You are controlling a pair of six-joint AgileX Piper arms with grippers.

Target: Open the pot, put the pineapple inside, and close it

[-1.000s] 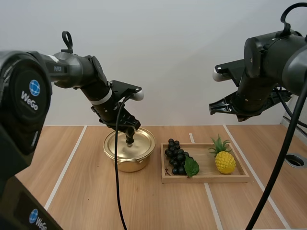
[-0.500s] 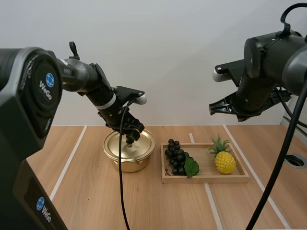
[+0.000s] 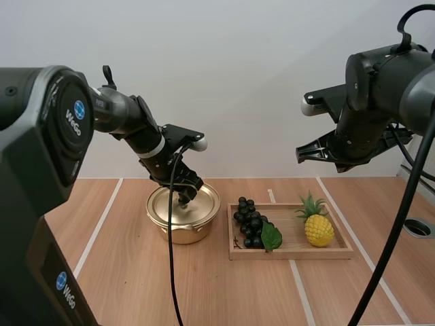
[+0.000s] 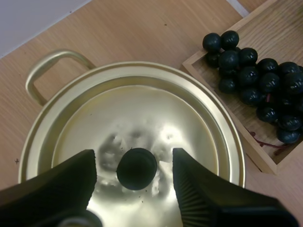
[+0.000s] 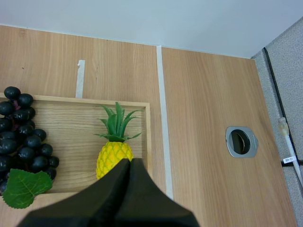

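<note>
The pot (image 3: 182, 221) stands on the table (image 3: 115, 272) just beside the tray (image 3: 292, 253), its lid (image 4: 142, 109) on. The left gripper (image 4: 134, 163) is down over the lid, its fingers (image 4: 189, 184) spread to either side of the black knob (image 4: 137, 169) with a gap on each side, released and pinching nothing. The pineapple (image 5: 115, 158) lies on its side at the tray's far end from the pot, the grapes (image 5: 21, 142) and a leaf (image 5: 23, 188) at the near end. The right gripper (image 5: 129, 164) hangs high over the pineapple, clenched on nothing, fingers together as one wedge
</note>
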